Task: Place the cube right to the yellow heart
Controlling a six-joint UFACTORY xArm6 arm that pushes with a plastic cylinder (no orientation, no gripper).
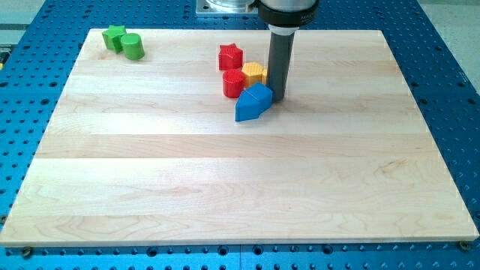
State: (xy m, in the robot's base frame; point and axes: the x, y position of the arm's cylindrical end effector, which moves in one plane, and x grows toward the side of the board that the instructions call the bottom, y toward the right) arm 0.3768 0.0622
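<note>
My tip (277, 100) rests on the board, touching the right side of a blue block (252, 103) near the view's top centre. The blue block looks like a cube at its upper right (260, 95) with a pointed blue part at its lower left (243, 110); I cannot tell if these are one piece or two. A yellow block (254, 73) sits just above the blue one, left of the rod; its shape is unclear. A red cylinder (233, 83) touches the yellow block's left. A red star (230, 56) lies above that.
A green star (113, 36) and a green cylinder (133, 46) sit together at the board's top left corner. The wooden board (225, 180) lies on a blue perforated table. The arm's body (286, 11) hangs over the top edge.
</note>
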